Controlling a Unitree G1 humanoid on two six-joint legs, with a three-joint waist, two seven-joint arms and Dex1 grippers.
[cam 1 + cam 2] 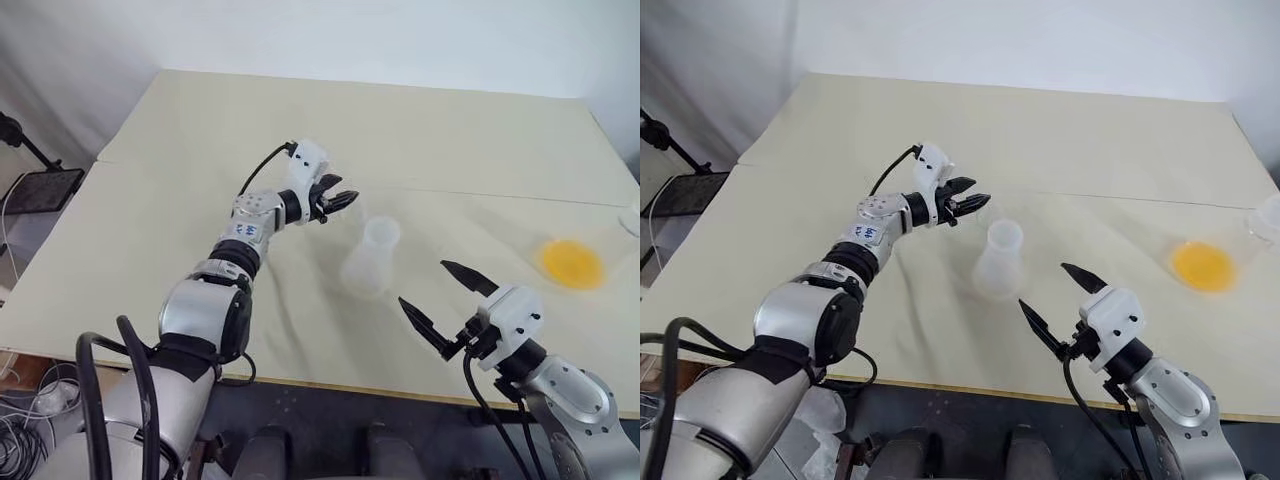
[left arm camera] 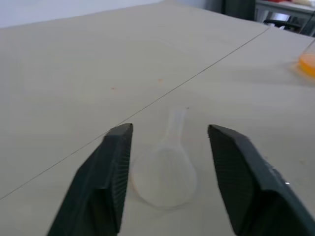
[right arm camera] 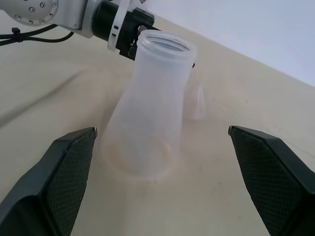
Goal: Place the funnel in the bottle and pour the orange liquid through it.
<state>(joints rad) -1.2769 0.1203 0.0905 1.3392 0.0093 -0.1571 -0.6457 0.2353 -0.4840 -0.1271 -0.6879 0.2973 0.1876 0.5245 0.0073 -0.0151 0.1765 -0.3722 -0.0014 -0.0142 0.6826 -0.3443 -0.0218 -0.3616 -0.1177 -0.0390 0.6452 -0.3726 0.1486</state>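
Observation:
The funnel (image 2: 165, 172) stands mouth down on the beige table (image 1: 200, 150), its stem pointing up. My left gripper (image 2: 170, 130) is open, one finger on each side of the funnel and not touching it. The clear bottle (image 1: 370, 255) stands upright just right of the left gripper; the funnel (image 3: 198, 103) shows behind it. My right gripper (image 1: 423, 283) is open and empty, near the front edge, facing the bottle (image 3: 150, 123). The orange liquid (image 1: 572, 262) pools in a clear container far right.
A seam (image 1: 480, 195) runs across the table behind the bottle. The table's front edge (image 1: 330, 385) lies close below my right gripper. A black stand (image 1: 40, 185) and cables sit on the floor at the left.

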